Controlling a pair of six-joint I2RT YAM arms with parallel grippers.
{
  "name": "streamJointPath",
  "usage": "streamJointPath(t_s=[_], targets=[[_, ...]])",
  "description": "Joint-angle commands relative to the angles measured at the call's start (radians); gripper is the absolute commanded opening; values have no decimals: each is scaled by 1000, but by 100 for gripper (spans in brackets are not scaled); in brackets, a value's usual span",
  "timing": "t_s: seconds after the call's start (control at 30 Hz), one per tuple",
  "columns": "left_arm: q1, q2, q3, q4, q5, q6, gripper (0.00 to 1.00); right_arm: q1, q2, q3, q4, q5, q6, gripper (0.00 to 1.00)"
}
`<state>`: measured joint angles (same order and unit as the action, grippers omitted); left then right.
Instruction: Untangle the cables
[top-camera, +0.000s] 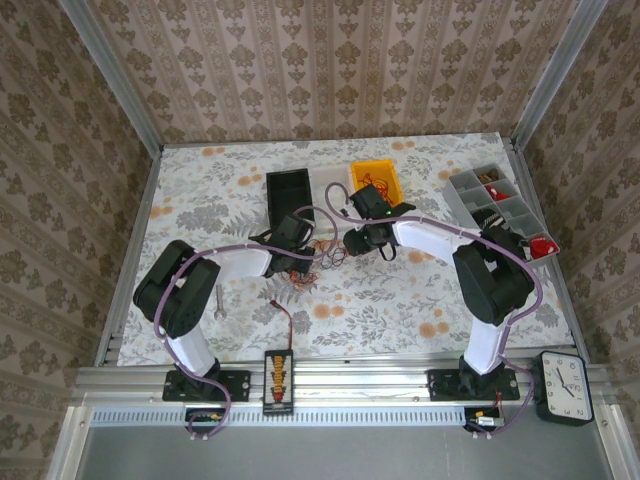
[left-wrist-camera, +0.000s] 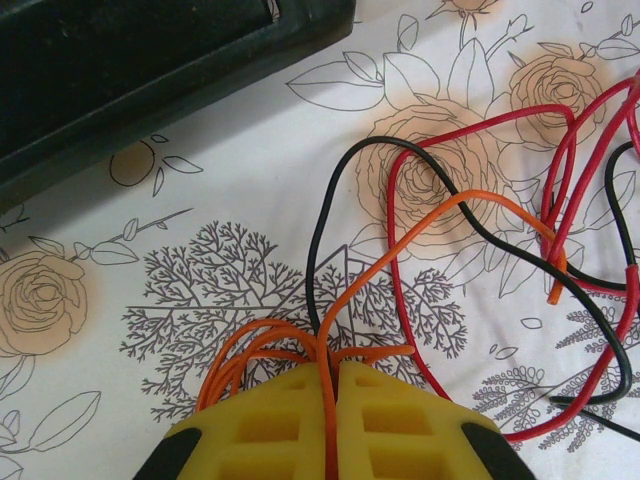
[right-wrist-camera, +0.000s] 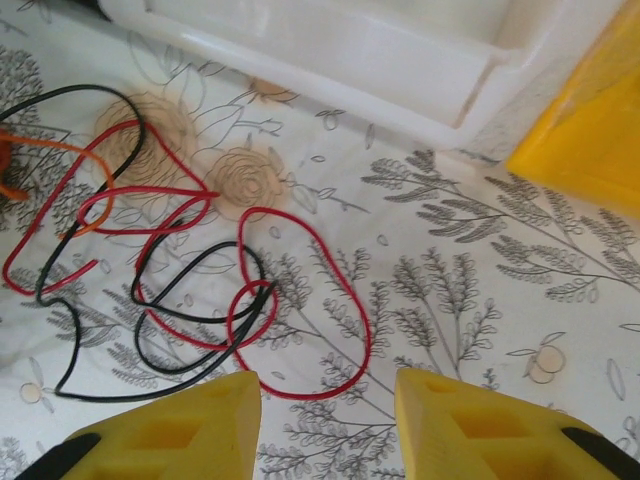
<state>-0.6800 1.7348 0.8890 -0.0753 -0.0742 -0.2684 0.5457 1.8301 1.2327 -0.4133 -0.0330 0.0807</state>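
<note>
The cables lie on the worktop between the arms. The left gripper has its jaws tight on the orange cable. The right gripper has its jaws apart, empty. Red and black loops cross, so I think most of the work is left.

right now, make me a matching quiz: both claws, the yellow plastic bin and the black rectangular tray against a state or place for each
1. left claw
2. right claw
3. yellow plastic bin
4. black rectangular tray

a. open above the red and black wire loops
b. right of the black tray
c. shut on thin orange wires
d. left of the yellow bin

Pairs: 1-c, 2-a, 3-b, 4-d
</note>
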Motion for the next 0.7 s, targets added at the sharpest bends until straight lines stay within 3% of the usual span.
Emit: streamJointPath(t_s=[0.0,0.4,0.67], targets=[[-6,30,-4,-30,33,3,0,15,-2,-19,-35,-25,-37,42],[-7,34,2,-34,39,9,0,60,11,-21,-65,-15,-100,42],[-7,31,7,-41,34,10,0,74,65,23,-81,99,-135,43]])
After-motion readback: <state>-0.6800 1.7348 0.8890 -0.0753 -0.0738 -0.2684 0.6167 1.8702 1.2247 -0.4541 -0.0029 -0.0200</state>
